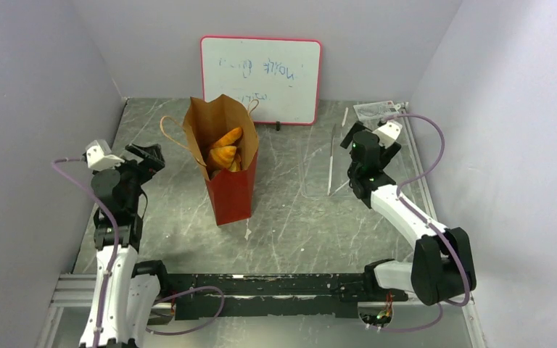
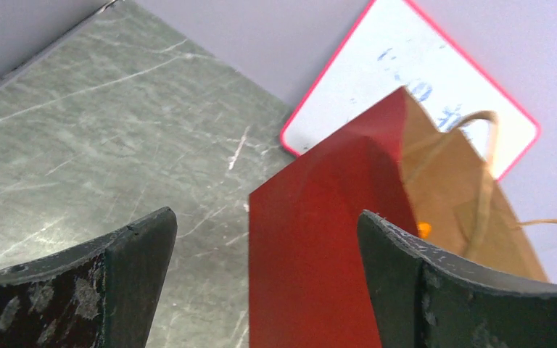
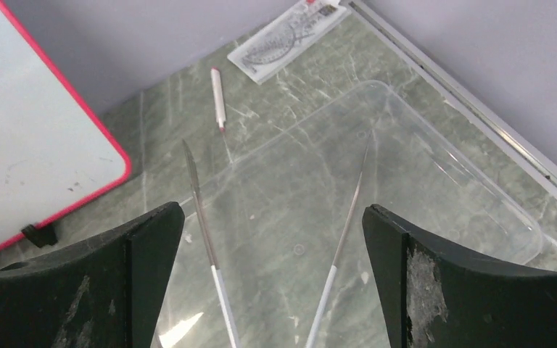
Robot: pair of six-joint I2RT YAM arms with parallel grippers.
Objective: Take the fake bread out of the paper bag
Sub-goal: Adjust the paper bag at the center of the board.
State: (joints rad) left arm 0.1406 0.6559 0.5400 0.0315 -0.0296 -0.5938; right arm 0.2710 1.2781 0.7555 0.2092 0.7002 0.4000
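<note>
Fake bread: orange pieces show through the open mouth of the paper bag; none are out yet. The table carries the bag upright, left of centre, mouth up, so access is likely from above. A clear tray lies flat on the right side, probably the drop spot. Left gripper: jaws spread wide, empty, aimed at the bag's red lower side, near but not touching. The bread appears to sit lower than the gripper, behind the bag wall. Right gripper: jaws spread wide, empty, facing the tray, well apart from the bag.
</note>
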